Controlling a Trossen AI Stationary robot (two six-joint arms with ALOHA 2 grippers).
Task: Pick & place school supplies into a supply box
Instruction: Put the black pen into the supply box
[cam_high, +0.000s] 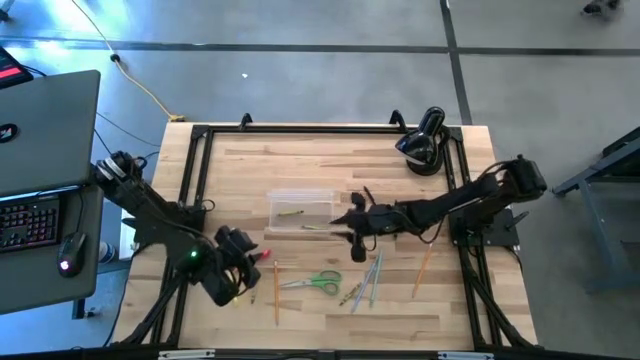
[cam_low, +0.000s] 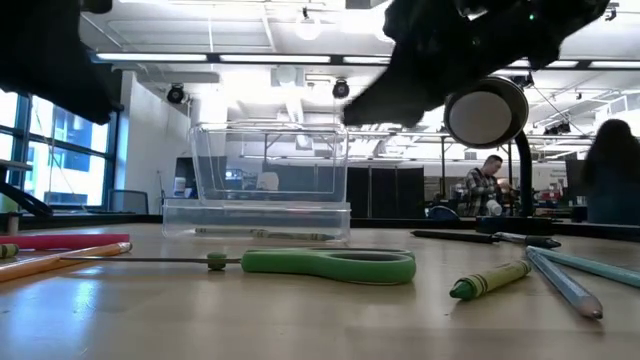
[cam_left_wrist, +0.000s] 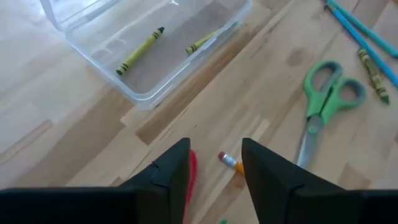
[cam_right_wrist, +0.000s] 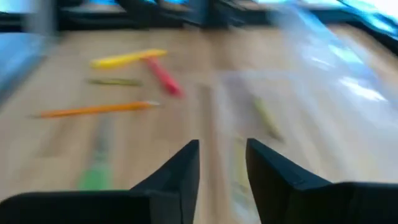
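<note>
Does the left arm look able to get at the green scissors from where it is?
Probably yes: the left pincer is open just beside the scissors, and only bare table and an orange pencil lie between.

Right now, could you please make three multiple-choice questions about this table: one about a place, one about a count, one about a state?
1. Where do the green scissors lie?
A. inside the clear box
B. on the table in front of the clear box
C. on the black lamp

2. How many crayons lie inside the clear box?
A. none
B. two
C. five

3. How does the left gripper stand?
A. open, holding nothing
B. shut on the scissors
C. shut on a crayon

Answers:
1. B: the high view shows the scissors on the bare wood, apart from the box.
2. B: the left wrist view shows two yellow-green crayons on the box floor.
3. A: the fingers stand apart above a red pencil and an orange pencil, touching neither.
</note>
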